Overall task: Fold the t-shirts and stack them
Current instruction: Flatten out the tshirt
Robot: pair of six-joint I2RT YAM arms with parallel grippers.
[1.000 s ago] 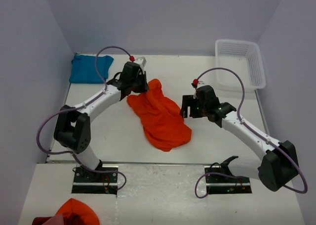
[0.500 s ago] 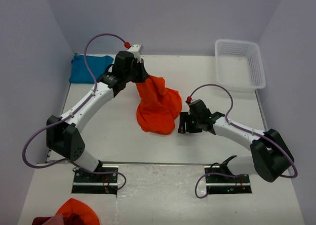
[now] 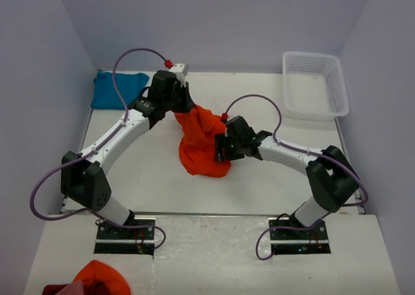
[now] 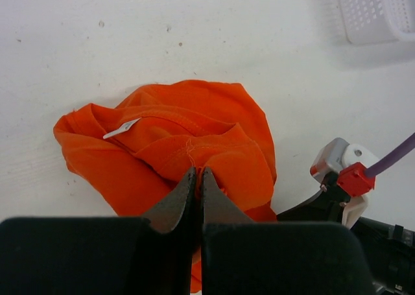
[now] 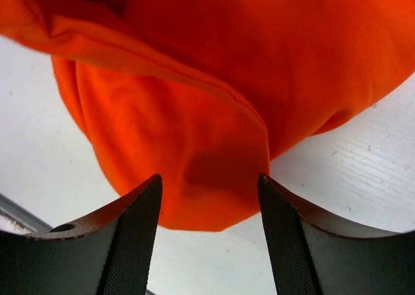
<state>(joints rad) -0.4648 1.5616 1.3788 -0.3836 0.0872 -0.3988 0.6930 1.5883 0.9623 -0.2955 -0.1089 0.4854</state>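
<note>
The orange t-shirt (image 3: pixel 200 149) hangs bunched in mid-table, its top lifted. My left gripper (image 3: pixel 182 108) is shut on its upper edge; in the left wrist view the jaws (image 4: pixel 197 174) pinch a fold near the collar, with the white label (image 4: pixel 122 128) to the left. My right gripper (image 3: pixel 221 150) stands open against the shirt's right side. In the right wrist view a hanging fold of the orange t-shirt (image 5: pixel 214 94) sits between the spread fingers (image 5: pixel 137 212), which do not press it. The teal t-shirt (image 3: pixel 117 89) lies folded at the back left corner.
A white mesh basket (image 3: pixel 315 81) stands at the back right. Side walls enclose the table. A heap of orange and red cloth (image 3: pixel 97 279) lies off the table at the near left, beside the arm bases.
My left gripper raised the orange shirt from a spread heap into a hanging bunch. The right arm swung left from open table up to the shirt's side, jaws narrowing slightly.
</note>
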